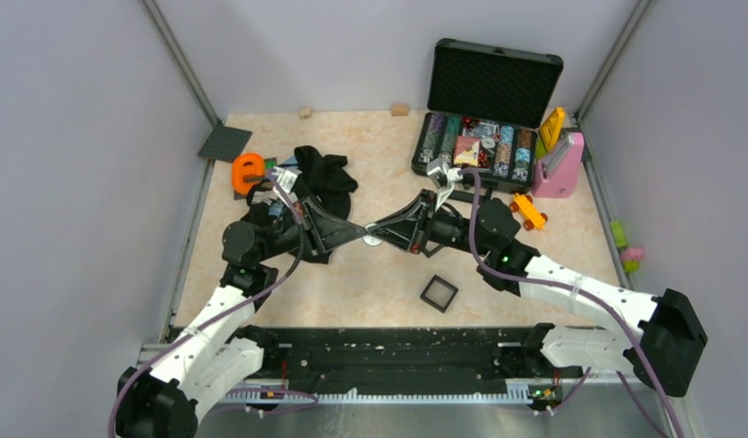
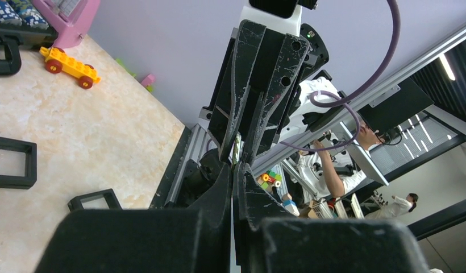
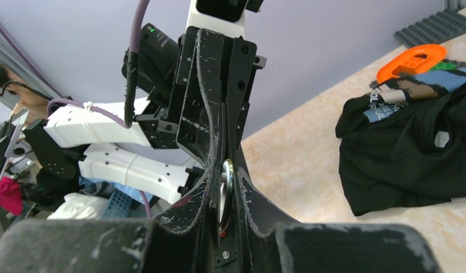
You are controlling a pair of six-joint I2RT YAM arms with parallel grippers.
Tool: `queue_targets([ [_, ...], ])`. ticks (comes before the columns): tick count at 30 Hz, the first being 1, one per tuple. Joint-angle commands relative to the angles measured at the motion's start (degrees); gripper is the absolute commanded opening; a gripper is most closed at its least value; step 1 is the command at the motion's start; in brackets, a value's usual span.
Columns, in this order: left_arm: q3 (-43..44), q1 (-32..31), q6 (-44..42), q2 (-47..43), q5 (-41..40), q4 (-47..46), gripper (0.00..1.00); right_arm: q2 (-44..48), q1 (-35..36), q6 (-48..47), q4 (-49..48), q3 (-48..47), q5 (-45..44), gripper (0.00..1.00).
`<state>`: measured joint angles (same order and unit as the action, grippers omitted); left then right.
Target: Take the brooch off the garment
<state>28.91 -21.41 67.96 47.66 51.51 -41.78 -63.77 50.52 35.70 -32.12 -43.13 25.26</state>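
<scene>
The brooch shows edge-on as a thin round disc pinched between my right gripper's fingers; its greenish rim also shows in the left wrist view. In the top view it is a pale spot under the two meeting tips. My left gripper and right gripper meet tip to tip above mid-table. The left jaws are closed to a thin slit at the disc's edge. The garment lies crumpled behind the left arm, apart from the brooch, and also shows in the right wrist view.
A square black frame lies in front of the right arm. An open black case stands at the back right, with a pink box and a yellow toy car beside it. An orange piece lies left of the garment.
</scene>
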Motion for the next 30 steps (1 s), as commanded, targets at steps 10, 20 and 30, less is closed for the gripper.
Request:
queue_targets([
  [10, 0.4, -0.3, 3.7, 0.5, -1.0, -8.4, 0.0, -2.0, 4.3, -3.2, -6.8, 0.7, -5.9, 0.11],
  [20, 0.7, -0.3, 7.5, 1.6, -0.7, -11.6, 0.0, -2.0, 4.8, -7.4, -11.2, 3.8, -7.2, 0.11],
  [30, -0.9, -0.3, 8.6, 1.7, -2.4, -13.9, 0.0, -4.1, 6.1, -6.1, -18.3, 5.2, -9.0, 0.11],
])
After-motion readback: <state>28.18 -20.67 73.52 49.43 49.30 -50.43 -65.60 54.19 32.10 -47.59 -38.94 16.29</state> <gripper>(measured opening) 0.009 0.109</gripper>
